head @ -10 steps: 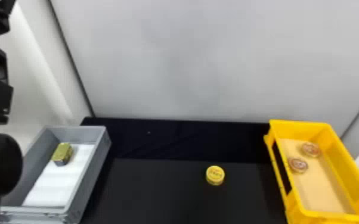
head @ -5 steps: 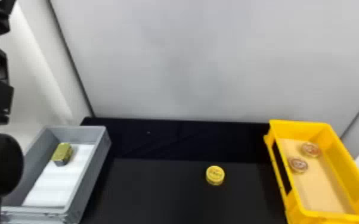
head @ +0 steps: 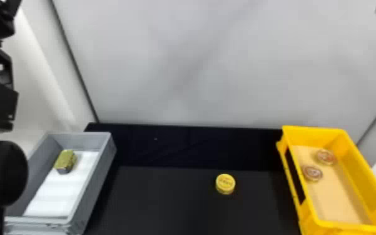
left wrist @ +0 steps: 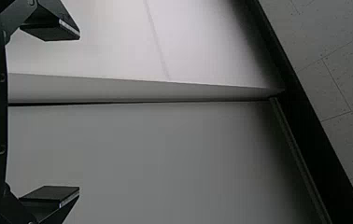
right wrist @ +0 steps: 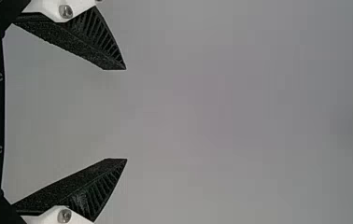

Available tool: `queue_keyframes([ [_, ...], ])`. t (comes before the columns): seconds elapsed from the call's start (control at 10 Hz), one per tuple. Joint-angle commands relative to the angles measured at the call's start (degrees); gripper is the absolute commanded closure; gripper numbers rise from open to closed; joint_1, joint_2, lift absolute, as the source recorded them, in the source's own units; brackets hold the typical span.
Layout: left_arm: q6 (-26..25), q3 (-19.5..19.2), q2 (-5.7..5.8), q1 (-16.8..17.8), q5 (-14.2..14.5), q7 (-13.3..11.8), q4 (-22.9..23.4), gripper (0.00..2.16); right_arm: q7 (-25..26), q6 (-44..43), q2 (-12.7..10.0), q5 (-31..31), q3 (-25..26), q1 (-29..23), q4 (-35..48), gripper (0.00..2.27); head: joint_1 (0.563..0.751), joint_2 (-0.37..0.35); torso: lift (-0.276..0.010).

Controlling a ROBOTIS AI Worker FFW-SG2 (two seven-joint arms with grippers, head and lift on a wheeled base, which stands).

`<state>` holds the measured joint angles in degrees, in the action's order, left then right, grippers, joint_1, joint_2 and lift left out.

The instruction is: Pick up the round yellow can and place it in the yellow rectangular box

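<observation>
While the round yellow can sat on the black tabletop in the head view, between the grey box and the yellow rectangular box (two round tins lay inside that one), the left arm stood at the left edge. In the left wrist view, the left gripper was released, its jaws wide apart before pale wall panels; in the right wrist view, the right gripper was likewise spread, facing a plain grey surface.
</observation>
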<state>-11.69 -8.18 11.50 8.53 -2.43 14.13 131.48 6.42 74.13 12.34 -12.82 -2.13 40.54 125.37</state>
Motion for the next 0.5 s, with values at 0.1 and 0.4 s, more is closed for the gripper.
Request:
queue_keyframes([
  [0.1,0.08,0.97,-0.78,0.00,0.05,0.03,-0.44,0.11,-17.15,10.64,2.51,-0.37,-0.86,-1.87,-9.36,0.09,0.663,0.054,0.001],
  [0.4,0.61,1.23,-1.39,-0.35,0.05,-0.15,-1.23,0.11,-17.68,0.79,0.67,1.22,-0.86,-14.18,-15.86,0.12,0.663,0.054,0.001],
])
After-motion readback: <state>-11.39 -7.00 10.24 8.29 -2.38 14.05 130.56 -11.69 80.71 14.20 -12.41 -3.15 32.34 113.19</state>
